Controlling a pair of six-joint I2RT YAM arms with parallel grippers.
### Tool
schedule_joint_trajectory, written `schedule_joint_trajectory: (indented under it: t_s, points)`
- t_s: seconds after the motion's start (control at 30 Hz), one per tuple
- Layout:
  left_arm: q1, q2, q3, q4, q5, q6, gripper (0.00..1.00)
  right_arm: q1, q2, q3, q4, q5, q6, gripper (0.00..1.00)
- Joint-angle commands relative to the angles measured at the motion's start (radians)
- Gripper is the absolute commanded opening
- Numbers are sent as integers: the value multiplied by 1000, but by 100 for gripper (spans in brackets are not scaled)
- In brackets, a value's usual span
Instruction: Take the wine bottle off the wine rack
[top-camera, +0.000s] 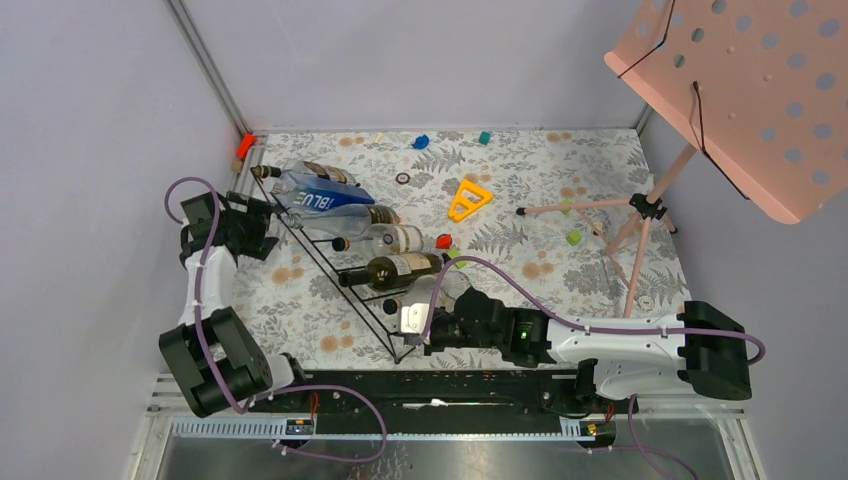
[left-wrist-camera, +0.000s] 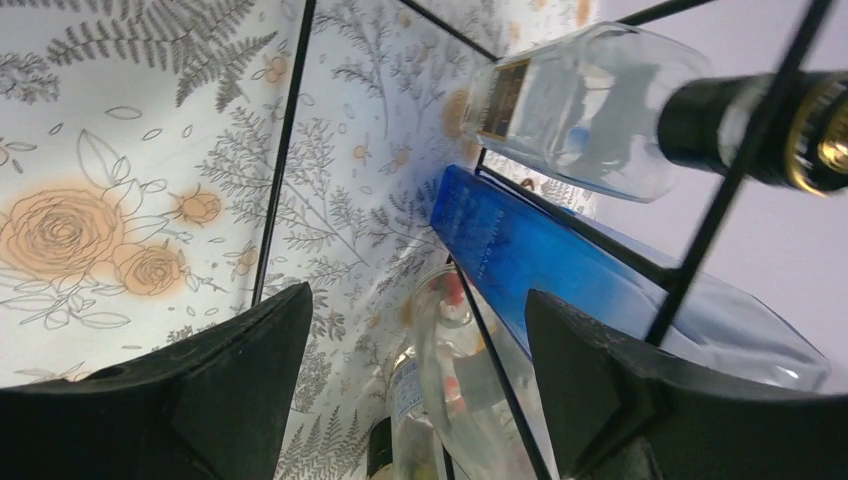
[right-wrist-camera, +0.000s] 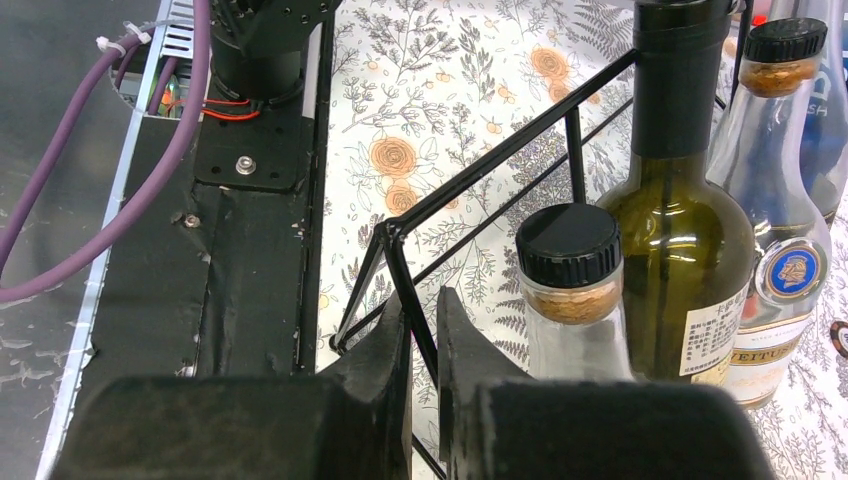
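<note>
Several bottles lie across a black thin-wire wine rack (top-camera: 335, 283) (right-wrist-camera: 500, 157) (left-wrist-camera: 283, 150) of triangular profile, which runs slantwise over the floral-patterned bench (top-camera: 560, 170) from near the far left corner toward the middle of the near edge. Among them, the dark green glass wine bottle with a white label (top-camera: 395, 268) (right-wrist-camera: 680, 230) rests on the rack's nearer part, its neck pointing toward the left edge. Just nearer than it sits a small clear bottle with a black cap (right-wrist-camera: 570, 290), and a flat blue bottle (top-camera: 325, 198) (left-wrist-camera: 520, 260) lies at the rack's far end. At the rack's near end, the right gripper (top-camera: 405, 325) (right-wrist-camera: 422, 340) has its fingers drawn almost together, pinching one black wire of the frame between them. By the rack's far end, close to the left edge, the left gripper (top-camera: 262, 222) (left-wrist-camera: 415, 390) has its fingers spread wide, with rack wires in the gap and nothing held. A pink perforated music stand (top-camera: 745, 90) stands at the far right corner.
</note>
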Motion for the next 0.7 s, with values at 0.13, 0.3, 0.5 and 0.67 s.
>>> schedule_joint_trajectory:
  t_s: [0.13, 0.3, 0.5, 0.67]
  points:
    - [9, -43, -14, 106, 92, -7, 82, 16, -4, -2, -1, 43, 216, 0]
    - [4, -12, 19, 132, 113, -7, 82, 24, 6, 12, -10, 47, 214, 0]
    - [-41, 8, 60, 152, 117, -7, 82, 45, 26, 37, -17, 59, 217, 0]
    - [-85, 35, 95, 177, 119, -16, 82, 66, 55, 68, -27, 98, 221, 0]
